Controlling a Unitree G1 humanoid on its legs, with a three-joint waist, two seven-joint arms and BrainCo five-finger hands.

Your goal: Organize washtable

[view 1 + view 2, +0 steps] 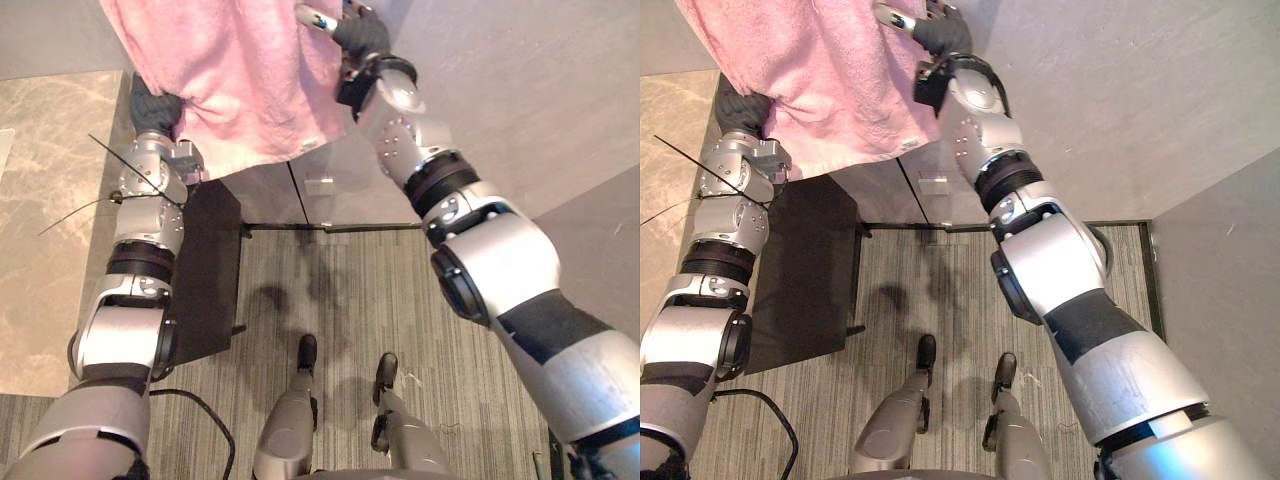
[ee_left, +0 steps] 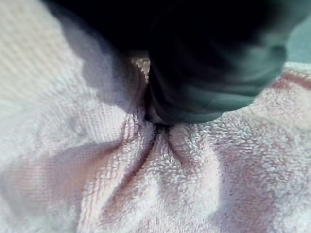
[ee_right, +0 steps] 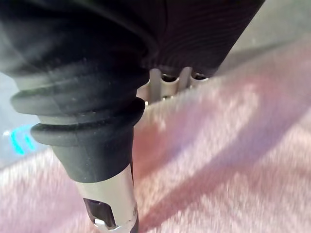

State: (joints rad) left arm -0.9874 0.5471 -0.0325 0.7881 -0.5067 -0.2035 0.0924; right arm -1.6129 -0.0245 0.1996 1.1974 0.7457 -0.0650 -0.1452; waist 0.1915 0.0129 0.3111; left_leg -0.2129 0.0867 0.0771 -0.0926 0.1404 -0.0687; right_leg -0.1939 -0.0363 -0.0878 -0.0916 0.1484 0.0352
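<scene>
Towel hangs lifted: right hand is open at its edge, left hand grips it. Next, probably folding.

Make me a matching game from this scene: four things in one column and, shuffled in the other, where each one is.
Things:
1. pink towel
2. left hand
3. right hand
4. black panel

Places:
A. low down, beside the left forearm
B. high up, at the towel's right edge
C. hanging between the two hands
D. partly under the towel's left side

Pairs: 1-C, 2-D, 3-B, 4-A.
</scene>
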